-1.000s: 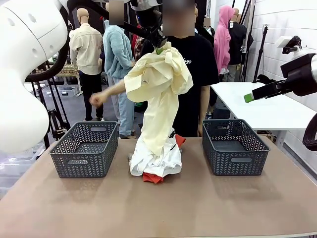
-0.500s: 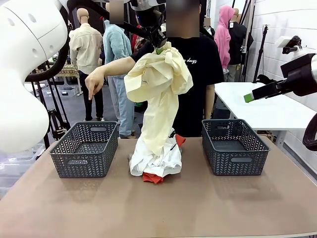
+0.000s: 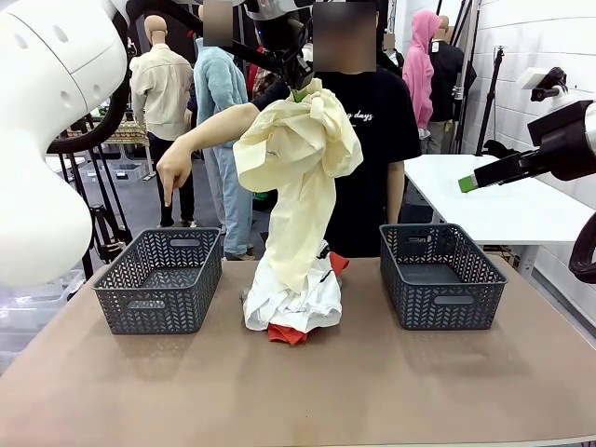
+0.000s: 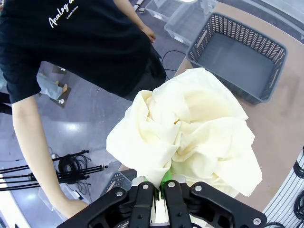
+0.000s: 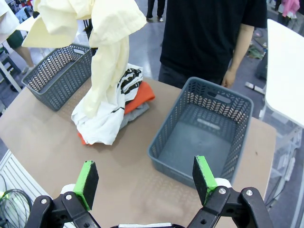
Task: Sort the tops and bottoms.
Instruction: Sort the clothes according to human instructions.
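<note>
Your left jaws are clamped tight on the yellow garment point(image 3: 298, 158), which hangs above the pile point(image 3: 287, 332), hem resting on it. Right jaws stand wide, empty. Risk: swinging toward the basket point(image 3: 160, 300) left of the pile may drag the white garment point(image 3: 317, 300) along.

— What colours do you read?
— I see a pale yellow garment point(image 3: 296, 158), a white garment point(image 3: 307, 300), an orange-red garment point(image 3: 287, 333).
— And the rest?
— Both baskets point(image 3: 158, 298) dark grey lattice, worktop point(image 3: 298, 391) tan; my right claw point(image 5: 145, 171) has green pads point(image 5: 87, 178).
</note>
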You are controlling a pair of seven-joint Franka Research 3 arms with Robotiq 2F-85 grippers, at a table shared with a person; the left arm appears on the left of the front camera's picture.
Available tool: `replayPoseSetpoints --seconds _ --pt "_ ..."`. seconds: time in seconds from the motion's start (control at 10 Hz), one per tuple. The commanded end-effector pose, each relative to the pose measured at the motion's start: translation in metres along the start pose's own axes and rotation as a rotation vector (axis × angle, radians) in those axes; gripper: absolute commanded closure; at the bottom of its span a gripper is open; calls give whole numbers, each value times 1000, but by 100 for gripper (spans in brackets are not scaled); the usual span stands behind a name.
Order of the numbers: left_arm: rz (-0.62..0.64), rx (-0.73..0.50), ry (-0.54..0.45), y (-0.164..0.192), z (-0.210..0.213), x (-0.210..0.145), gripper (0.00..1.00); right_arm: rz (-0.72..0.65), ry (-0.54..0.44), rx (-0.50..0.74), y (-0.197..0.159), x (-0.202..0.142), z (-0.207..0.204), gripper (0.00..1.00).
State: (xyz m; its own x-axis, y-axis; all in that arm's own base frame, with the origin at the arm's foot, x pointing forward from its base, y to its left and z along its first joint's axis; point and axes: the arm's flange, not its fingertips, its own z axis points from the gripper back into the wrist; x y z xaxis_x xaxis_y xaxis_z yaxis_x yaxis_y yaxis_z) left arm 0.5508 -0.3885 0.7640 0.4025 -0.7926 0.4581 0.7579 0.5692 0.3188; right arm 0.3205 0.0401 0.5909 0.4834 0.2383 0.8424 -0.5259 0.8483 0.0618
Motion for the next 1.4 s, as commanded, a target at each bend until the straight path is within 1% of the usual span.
replayPoseSetpoints --seconds 0.0,0.3,0.4,0.5,0.7,0.8,0.9,1.0,1.3 --pt "3 1 -3 1 5 0 100 -8 7 7 -1 -1 -1 0" --pt "0 0 0 0 0 0 100 -8 7 7 -1 -1 -1 0" --pt "8 36 -2 6 14 -7 100 -8 7 7 -1 -1 -1 0" --pt "25 78 8 16 37 -17 100 -8 7 7 -1 -1 -1 0" --pt "33 197 51 31 92 -35 100 -8 7 7 -1 -1 -1 0" --pt "62 260 60 39 108 -45 100 -8 7 7 -1 -1 -1 0" --pt "104 314 89 52 119 -58 100 -8 7 7 -1 -1 -1 0" --pt "155 346 131 62 128 -74 100 -8 7 7 -1 -1 -1 0" --pt "189 333 218 62 151 -113 100 -8 7 7 -1 -1 -1 0"
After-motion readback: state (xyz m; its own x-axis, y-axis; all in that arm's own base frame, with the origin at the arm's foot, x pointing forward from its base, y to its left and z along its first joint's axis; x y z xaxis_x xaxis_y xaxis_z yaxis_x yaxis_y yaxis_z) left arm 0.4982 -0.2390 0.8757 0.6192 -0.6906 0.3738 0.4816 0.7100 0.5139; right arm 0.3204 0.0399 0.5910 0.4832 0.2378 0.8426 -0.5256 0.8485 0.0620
